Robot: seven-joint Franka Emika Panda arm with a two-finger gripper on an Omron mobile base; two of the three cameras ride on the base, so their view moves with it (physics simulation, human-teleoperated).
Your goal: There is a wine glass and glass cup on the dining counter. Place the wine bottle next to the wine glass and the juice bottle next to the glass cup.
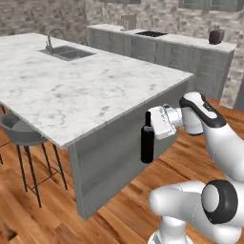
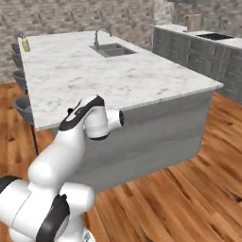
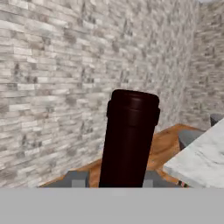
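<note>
My gripper [image 1: 151,127] is shut on the neck of the wine bottle [image 1: 147,143], a slim black bottle that hangs upright in the air beside the grey end wall of the dining counter [image 1: 71,90], below its top. In the hand view the wine bottle [image 3: 129,140] rises between the two dark fingertips [image 3: 76,179]. The juice bottle [image 2: 25,44], small and yellow, stands at the far left corner of the dining counter [image 2: 94,71]. A glass shows, small and dark, just behind the juice bottle.
A sink with a curved tap [image 1: 66,52] is set into the counter's far part. Grey stools [image 1: 21,133] stand along its left side. A back worktop [image 1: 190,40] holds a cooktop [image 1: 151,34] and a dark appliance [image 1: 216,35]. Wooden floor lies around the base.
</note>
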